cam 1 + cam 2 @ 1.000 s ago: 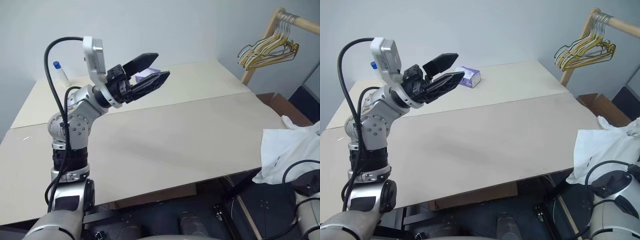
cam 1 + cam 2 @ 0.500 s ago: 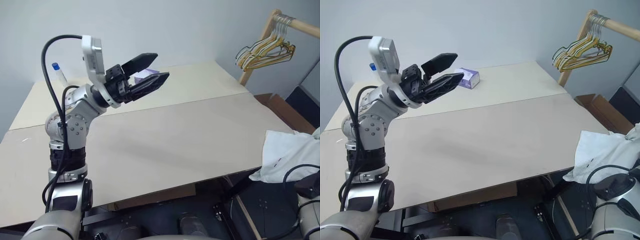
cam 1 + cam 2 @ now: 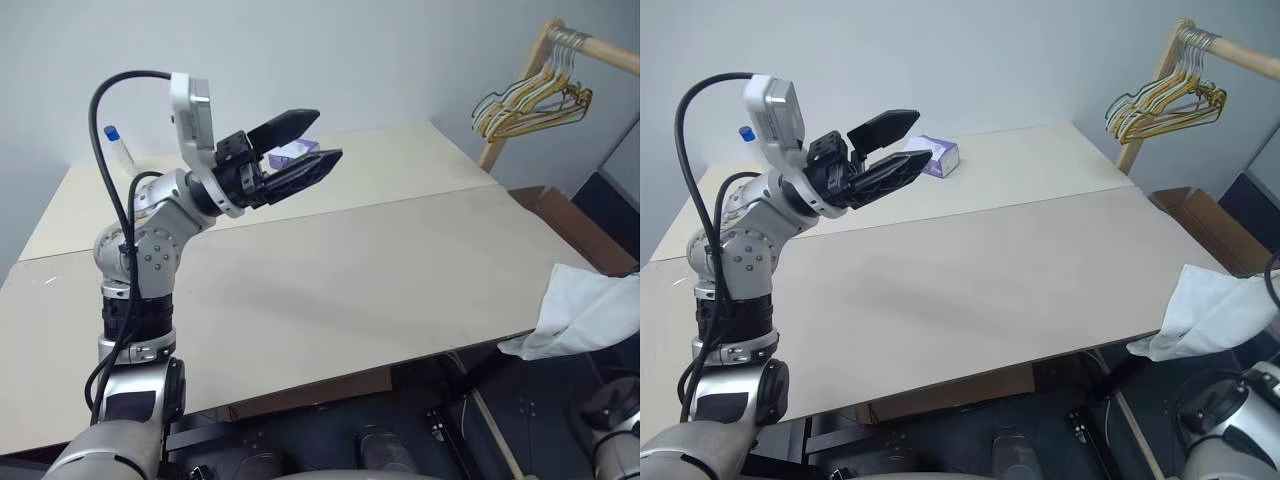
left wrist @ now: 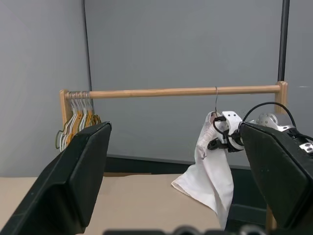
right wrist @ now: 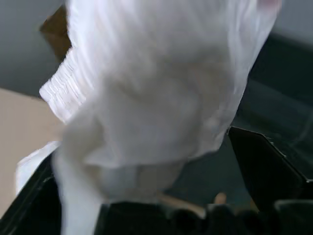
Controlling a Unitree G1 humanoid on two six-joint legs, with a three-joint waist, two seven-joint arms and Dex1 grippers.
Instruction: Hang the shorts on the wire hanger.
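Left hand point(image 3: 300, 148) raised above far-left part of tabletop point(image 3: 350, 280), fingers spread wide, gripping nothing.

Right hand point(image 4: 215, 132) seen from left wrist view, up beside the shorts point(image 4: 208, 174) near the wooden rail point(image 4: 171, 91). In right wrist view, two black fingers point(image 5: 264, 171) stand wide apart at either side, white cloth between and ahead of them; contact w/ cloth can't be told.

Shorts hang off the wire hanger point(image 4: 215, 100): only its thin hook shows, caught over the rail, body hidden by cloth. White fabric droops down past tabletop's right edge; lower corner shows in head views at far right point(image 3: 590, 315), just off the tabletop edge. Gathered elastic waistband point(image 5: 63, 85) visible close up in right wrist view.

Bunch of hangers point(image 3: 535, 100) at the other end of the rail by upright post, yellowish and dark, well apart from the shorts.

Containers: small purple-and-white tissue box point(image 3: 938, 155) on far part of tabletop, just behind left hand's fingers; contents can't be told. Bottle w/ blue cap point(image 3: 120, 145) at far-left tabletop edge, tilted; contents can't be told. Brown cardboard box point(image 3: 1200, 225) on floor beyond tabletop's right corner, below the hanger bunch; inside not visible.

Rest of tabletop bare, pale beige, seam running across middle.
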